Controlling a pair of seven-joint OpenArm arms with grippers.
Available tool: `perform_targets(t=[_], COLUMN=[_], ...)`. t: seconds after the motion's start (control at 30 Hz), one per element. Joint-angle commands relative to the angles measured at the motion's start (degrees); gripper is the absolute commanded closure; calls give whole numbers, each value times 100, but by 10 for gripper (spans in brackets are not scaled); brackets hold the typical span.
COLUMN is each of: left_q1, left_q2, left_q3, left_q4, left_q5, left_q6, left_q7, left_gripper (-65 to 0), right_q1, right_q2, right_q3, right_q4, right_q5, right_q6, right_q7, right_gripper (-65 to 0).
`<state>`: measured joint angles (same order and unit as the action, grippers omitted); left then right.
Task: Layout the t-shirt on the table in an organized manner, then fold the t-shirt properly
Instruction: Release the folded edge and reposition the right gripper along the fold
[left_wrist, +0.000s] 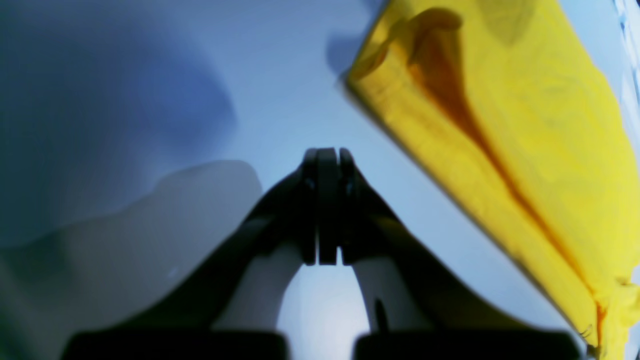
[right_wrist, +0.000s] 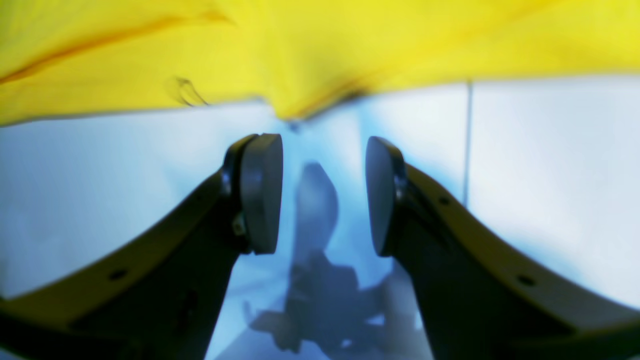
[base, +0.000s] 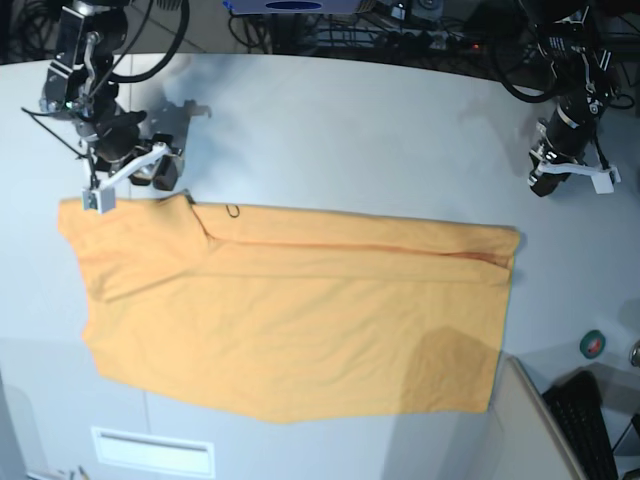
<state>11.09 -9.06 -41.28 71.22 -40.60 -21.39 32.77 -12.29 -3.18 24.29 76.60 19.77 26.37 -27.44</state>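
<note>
The light-orange t-shirt (base: 290, 320) lies spread on the white-grey table (base: 350, 120), its far long side folded over along a crease. My right gripper (right_wrist: 322, 195) is open and empty. It hovers over bare table just short of the shirt's edge (right_wrist: 300, 55), and in the base view it (base: 155, 175) is at the shirt's far left corner. My left gripper (left_wrist: 327, 157) is shut on nothing, above bare table beside the shirt (left_wrist: 525, 125). In the base view it (base: 548, 175) is beyond the shirt's far right corner.
A thin dark seam (right_wrist: 468, 140) runs across the table. A small inset slot plate (base: 152, 452) sits near the front left edge. A green tape roll (base: 593, 343), a keyboard (base: 590, 425) and a grey panel (base: 530, 420) are at the front right. Cables crowd the far edge.
</note>
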Motion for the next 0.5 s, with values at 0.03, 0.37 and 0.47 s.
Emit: perform_targets(t=[0.03, 0.37, 0.47], left_q1=[-15, -6, -6], left_q2=[-83, -83, -83], left_q3=[-17, -26, -26], left_q4=[117, 117, 117], left_q5=[-94, -94, -94], left_q6=[-63, -63, -63], left_q7=[-82, -82, -82], left_gripper=[0, 0, 0], right_q1=[161, 566, 407], right_q2=[-38, -38, -38], right_q3=[19, 10, -7], right_q4=[-139, -851, -842], right_q5=[102, 102, 102], right_q6=[57, 66, 66], right_q7=[111, 111, 111], right_gripper=[-266, -225, -69])
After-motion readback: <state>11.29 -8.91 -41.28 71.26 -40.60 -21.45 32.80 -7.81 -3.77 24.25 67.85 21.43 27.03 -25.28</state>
